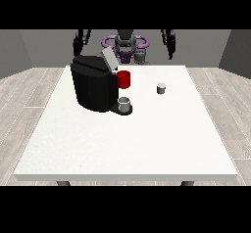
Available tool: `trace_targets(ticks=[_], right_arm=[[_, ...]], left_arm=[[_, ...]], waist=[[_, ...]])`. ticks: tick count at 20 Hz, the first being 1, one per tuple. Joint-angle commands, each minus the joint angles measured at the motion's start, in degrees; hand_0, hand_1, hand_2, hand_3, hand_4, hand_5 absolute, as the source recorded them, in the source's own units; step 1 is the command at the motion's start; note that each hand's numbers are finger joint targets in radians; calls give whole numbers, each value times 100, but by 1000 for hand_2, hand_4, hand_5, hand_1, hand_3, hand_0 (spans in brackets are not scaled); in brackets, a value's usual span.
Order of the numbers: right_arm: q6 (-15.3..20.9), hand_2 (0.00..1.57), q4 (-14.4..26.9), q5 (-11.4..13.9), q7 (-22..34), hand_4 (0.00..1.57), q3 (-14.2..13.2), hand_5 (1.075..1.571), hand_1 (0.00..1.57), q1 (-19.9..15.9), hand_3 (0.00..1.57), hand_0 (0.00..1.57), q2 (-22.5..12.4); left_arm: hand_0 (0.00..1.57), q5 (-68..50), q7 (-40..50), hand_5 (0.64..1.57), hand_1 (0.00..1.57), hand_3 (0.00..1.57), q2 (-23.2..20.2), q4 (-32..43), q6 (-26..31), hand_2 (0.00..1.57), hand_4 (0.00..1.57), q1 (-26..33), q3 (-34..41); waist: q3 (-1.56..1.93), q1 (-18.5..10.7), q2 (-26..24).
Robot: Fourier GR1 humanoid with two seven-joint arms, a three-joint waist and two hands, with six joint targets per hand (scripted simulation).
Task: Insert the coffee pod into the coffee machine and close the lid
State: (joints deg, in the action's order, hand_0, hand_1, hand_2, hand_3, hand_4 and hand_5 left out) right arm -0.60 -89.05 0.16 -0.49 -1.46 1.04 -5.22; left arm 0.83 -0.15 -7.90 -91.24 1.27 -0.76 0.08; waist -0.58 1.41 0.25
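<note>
White tabletop (pixel 127 149), near half bare. Further in, left of centre: black coffee machine (pixel 94 82), lid (pixel 109 59) tilted up and open at its top right corner. A grey cup (pixel 125 104) stands on the machine's base at its front right; contents cannot be made out. A red part (pixel 124 79) sits on the machine's right side just below the lid. Pod (pixel 161 88), small and grey with a pale top, stands upright on the tabletop to the right of the machine, well apart from it, nothing between the two. At the far edge, the robot: hand at the view's left (pixel 78 43) and hand at the view's right (pixel 170 43) both hang raised beside the torso, above and behind the tabletop, touching nothing. Finger posture cannot be told for either hand. Wood floor (pixel 24 95) surrounds the table.
</note>
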Motion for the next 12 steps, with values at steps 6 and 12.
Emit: trace_targets(ticks=[6, 12], right_arm=[[86, 0, 136, 204, 32, 128, 102, 1571, 0, 62, 0, 0, 129], [354, 0, 174, -266, -666, 145, -539, 1571, 0, -375, 0, 0, 235]], left_arm=[[0, -150, -1037, 1571, 0, 0, 155, 120, 443, 0, 320, 282, -26], [0, 155, -424, 1571, 0, 0, -712, 486, 625, 0, 0, -644, 420]], waist=[[57, -255, -197], [60, 98, 189]])
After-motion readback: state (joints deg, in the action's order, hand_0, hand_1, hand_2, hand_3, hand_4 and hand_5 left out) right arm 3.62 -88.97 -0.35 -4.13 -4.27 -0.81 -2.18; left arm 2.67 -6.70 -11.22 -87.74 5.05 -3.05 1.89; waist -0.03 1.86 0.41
